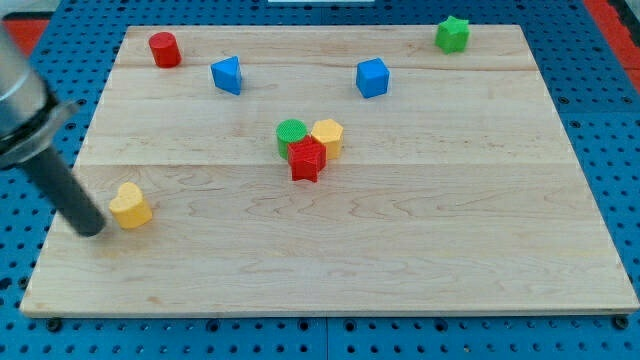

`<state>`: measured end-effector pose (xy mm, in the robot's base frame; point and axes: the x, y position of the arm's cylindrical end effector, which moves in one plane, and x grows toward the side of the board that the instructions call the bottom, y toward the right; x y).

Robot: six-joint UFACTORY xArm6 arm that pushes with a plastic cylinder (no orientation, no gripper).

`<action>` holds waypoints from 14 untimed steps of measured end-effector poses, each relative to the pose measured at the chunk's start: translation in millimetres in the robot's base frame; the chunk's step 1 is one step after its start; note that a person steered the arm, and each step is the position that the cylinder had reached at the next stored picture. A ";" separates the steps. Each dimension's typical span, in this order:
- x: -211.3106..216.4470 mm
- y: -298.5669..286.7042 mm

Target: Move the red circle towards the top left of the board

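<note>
The red circle point(165, 49), a short red cylinder, stands near the top left corner of the wooden board point(420, 270). My rod comes in from the view's left edge and its tip point(92, 229) rests on the board at the lower left, far below the red circle. The tip is just left of a yellow heart-shaped block point(130, 206), close to it or touching; I cannot tell which.
A blue triangular block point(228, 75) lies right of the red circle. A blue cube point(372, 78) sits at top centre, a green star point(452, 34) at top right. A green cylinder point(291, 135), yellow hexagon point(327, 136) and red star point(307, 160) cluster mid-board.
</note>
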<state>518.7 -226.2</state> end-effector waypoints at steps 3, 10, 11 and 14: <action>-76.3 111.1; -210.3 168.2; -212.1 176.1; -166.4 217.0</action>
